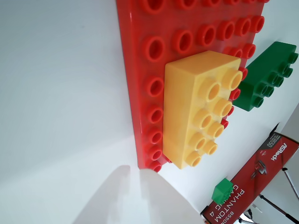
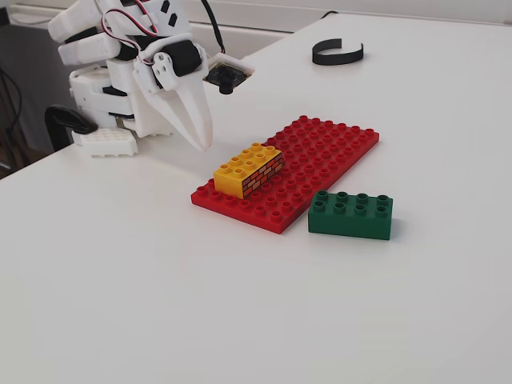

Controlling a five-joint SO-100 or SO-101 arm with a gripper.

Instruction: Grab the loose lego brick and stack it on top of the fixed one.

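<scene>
The dark green loose brick (image 2: 350, 214) lies on the white table against the front right edge of the red baseplate (image 2: 324, 152). In the wrist view the green brick (image 1: 268, 74) is at the upper right. The yellow fixed brick (image 2: 249, 170), with a brick-wall print on its side, sits on the baseplate's left end; the wrist view shows the yellow brick (image 1: 198, 107) at centre on the baseplate (image 1: 135, 70). My white gripper (image 2: 202, 141) points down just left of the baseplate, above the table. It looks shut and empty. Two fingers show at the bottom of the wrist view.
A black curved band (image 2: 338, 53) lies at the back of the table. The arm's base (image 2: 100, 120) stands at the back left near the table edge. A red printed box (image 1: 261, 172) and a small green object (image 1: 223, 189) lie beyond the table in the wrist view.
</scene>
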